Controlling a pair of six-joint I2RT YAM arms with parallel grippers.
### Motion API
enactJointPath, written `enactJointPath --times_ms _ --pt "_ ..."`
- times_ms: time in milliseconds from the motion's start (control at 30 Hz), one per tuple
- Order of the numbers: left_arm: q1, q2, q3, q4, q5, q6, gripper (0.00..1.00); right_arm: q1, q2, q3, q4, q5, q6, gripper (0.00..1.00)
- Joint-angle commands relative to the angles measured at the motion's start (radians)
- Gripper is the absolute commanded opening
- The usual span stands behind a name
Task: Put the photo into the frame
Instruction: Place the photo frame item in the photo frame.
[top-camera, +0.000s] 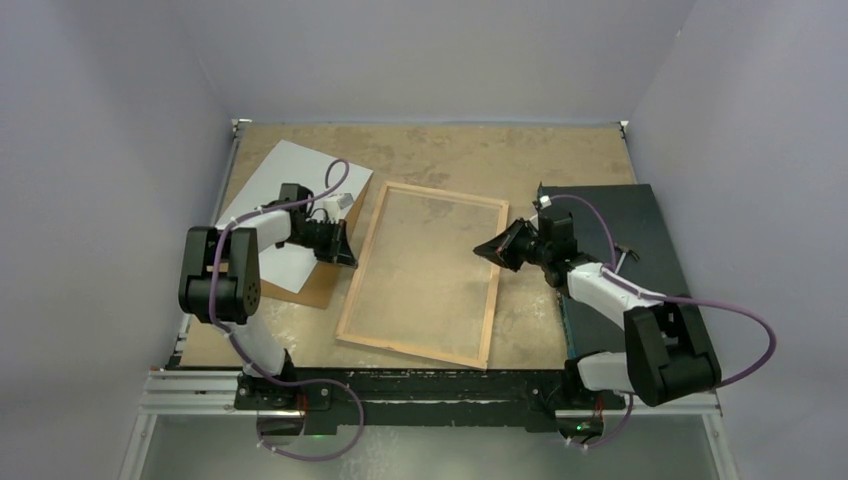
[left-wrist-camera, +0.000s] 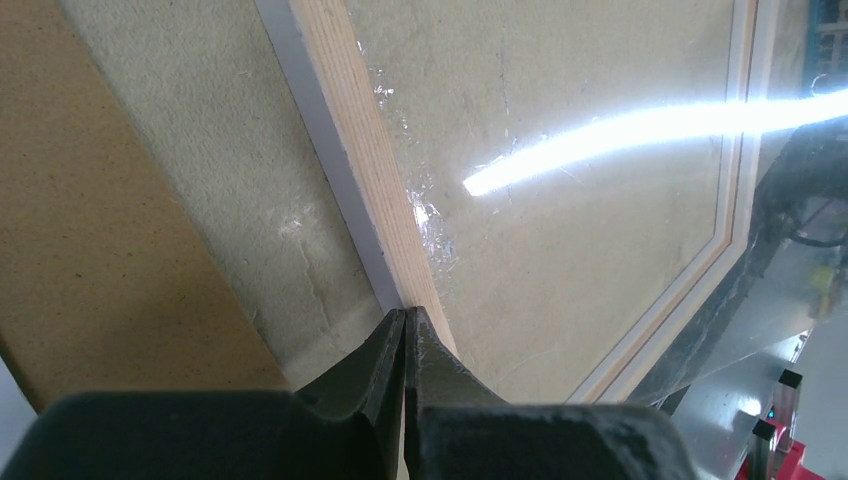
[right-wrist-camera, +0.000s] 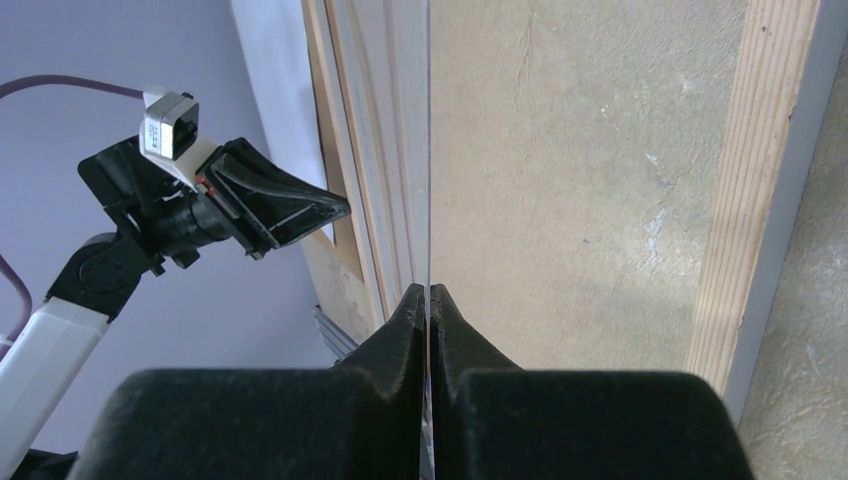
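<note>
Clearly both jaws are closed. The left gripper sets its tips at the left rail of the frame, which lies wood side up in the middle of the desk. The right gripper pinches a thin edge, it seems of the clear sheet inside the frame. The photo, white back up, lies far left on a brown board, partly hidden by the left arm. A label on the left wrist is too small to read.

We're in a robotics lab cell here: plain pale walls box in a bare brown-board counter on three sides. Along the bottom of the overhead view, the left arm and right arm stand by a metal rail, with purple cables looping off them.
</note>
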Motion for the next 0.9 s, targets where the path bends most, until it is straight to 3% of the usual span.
enactJointPath --times_ms 0,533,867 --pt "-0.022 0.04 0.016 0.001 0.017 0.041 0.0 0.004 0.028 -0.003 0.078 -0.034 0.012 0.0" --pt "-0.031 0.063 0.029 -0.006 0.019 0.055 0.0 0.031 0.039 -0.086 0.333 -0.075 0.226 0.0" --pt "-0.032 0.054 0.028 -0.007 0.017 0.056 0.0 0.16 0.012 0.057 0.299 -0.017 0.278 0.0"
